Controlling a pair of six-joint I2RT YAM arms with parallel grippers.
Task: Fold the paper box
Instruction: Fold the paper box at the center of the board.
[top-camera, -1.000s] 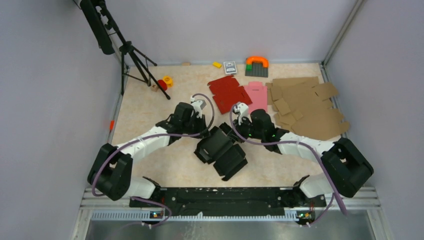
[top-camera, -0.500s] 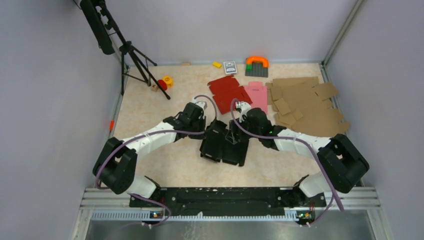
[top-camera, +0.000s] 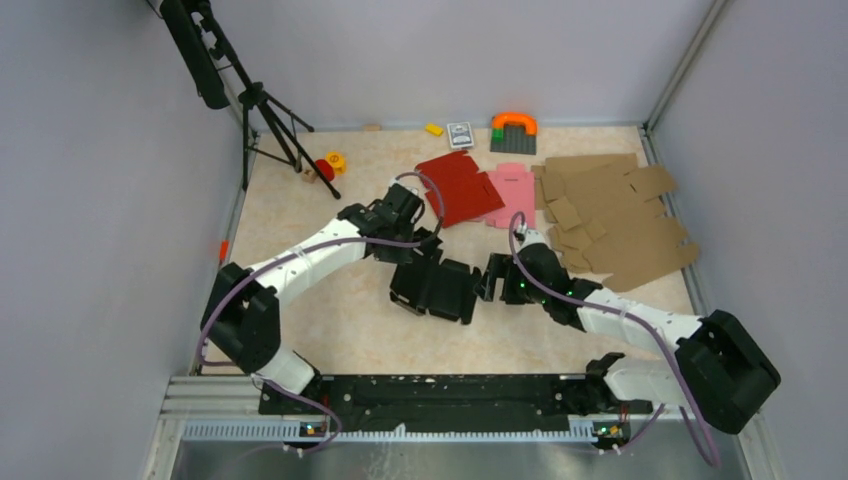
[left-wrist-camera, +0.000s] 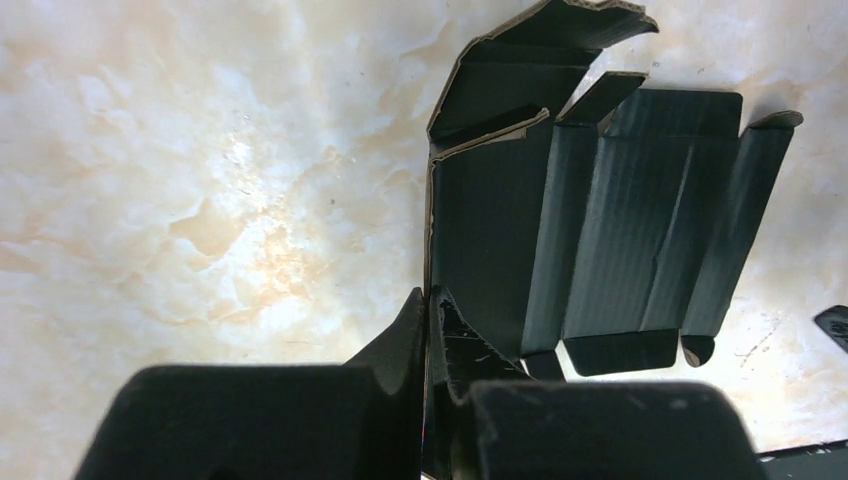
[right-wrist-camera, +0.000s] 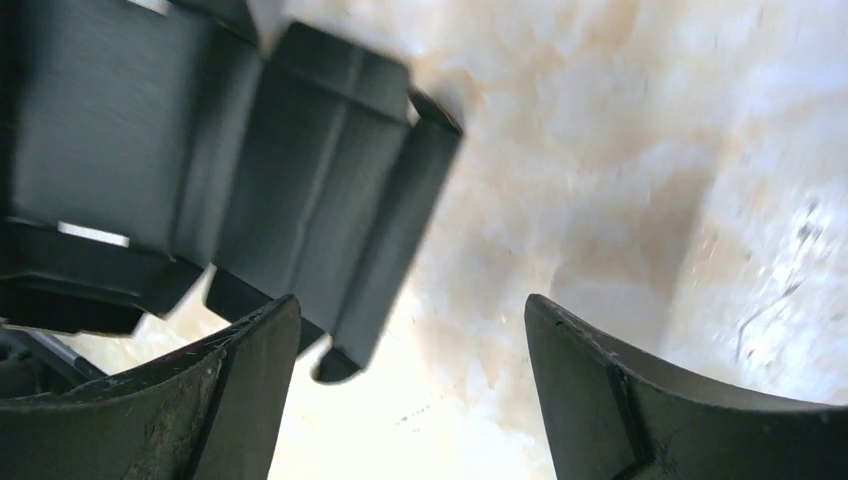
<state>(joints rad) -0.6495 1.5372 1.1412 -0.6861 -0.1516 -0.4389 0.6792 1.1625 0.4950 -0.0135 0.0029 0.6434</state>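
Note:
The black paper box (top-camera: 437, 290) lies partly folded on the table between the arms, with its panels and flaps spread out (left-wrist-camera: 620, 230). My left gripper (top-camera: 424, 256) is at the box's far left edge. In the left wrist view it (left-wrist-camera: 430, 302) is shut on an upright side panel of the box. My right gripper (top-camera: 490, 280) is at the box's right end. In the right wrist view it (right-wrist-camera: 410, 308) stands open over bare table. A flap of the box (right-wrist-camera: 330, 220) reaches in beside its left finger (right-wrist-camera: 255, 350) and is not gripped.
Behind the box lie a red blank (top-camera: 455, 185), a pink blank (top-camera: 512, 190) and a pile of brown cardboard blanks (top-camera: 610, 215). A tripod (top-camera: 270, 120) stands at the back left by a red and yellow toy (top-camera: 328, 165). Bricks (top-camera: 514, 130) sit along the back wall.
My right gripper has opened, let go of the box and drawn back to the right. My left gripper has closed on the box's edge. The box has turned and shifted left.

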